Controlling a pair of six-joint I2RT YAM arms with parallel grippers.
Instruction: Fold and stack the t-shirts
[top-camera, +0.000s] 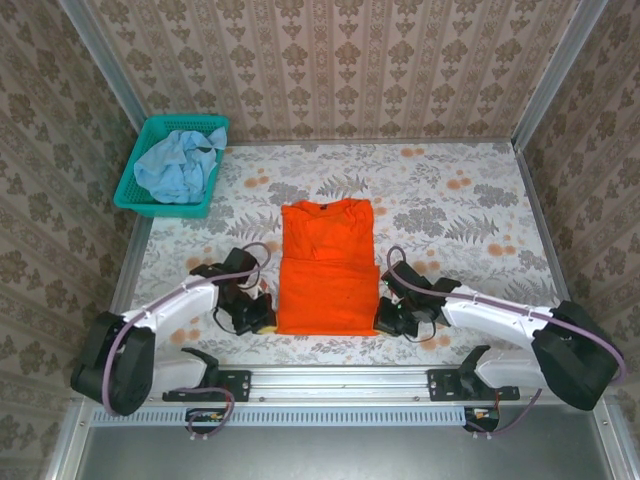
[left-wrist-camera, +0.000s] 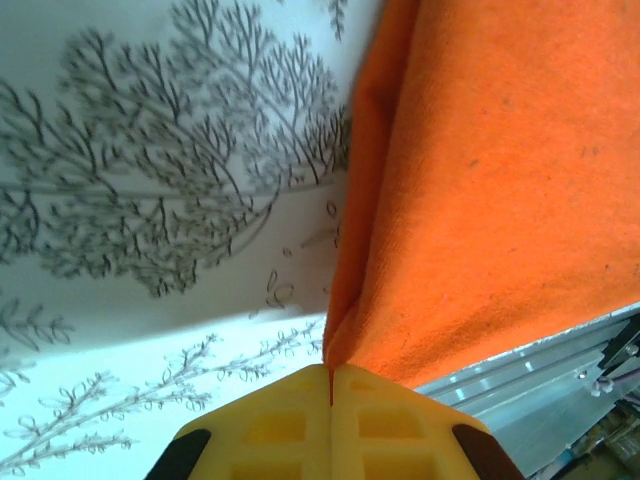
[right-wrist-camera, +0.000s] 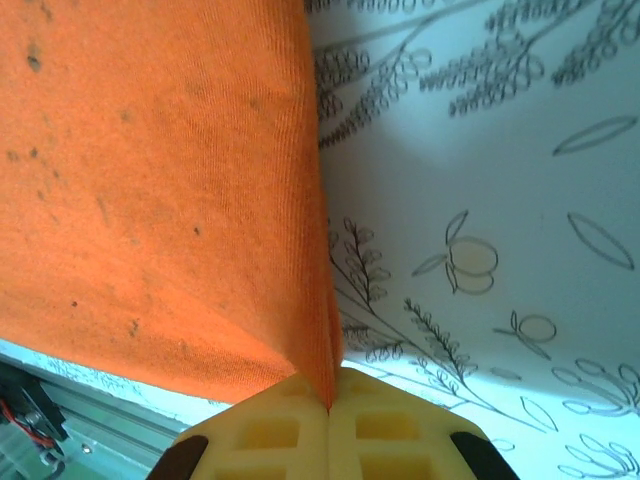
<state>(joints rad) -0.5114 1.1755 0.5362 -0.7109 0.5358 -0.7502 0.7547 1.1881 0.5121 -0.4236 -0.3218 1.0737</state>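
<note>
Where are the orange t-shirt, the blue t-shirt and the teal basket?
orange t-shirt (top-camera: 325, 275), top external view, middle of the cloth
blue t-shirt (top-camera: 180, 165), top external view, crumpled middle
teal basket (top-camera: 160, 208), top external view, near rim

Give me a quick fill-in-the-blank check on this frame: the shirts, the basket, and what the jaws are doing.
The left gripper has its jaws ____ on the orange t-shirt.
The right gripper pinches that shirt's near ____ corner.
The blue t-shirt lies crumpled in the teal ____.
Missing words: shut; right; basket.
</note>
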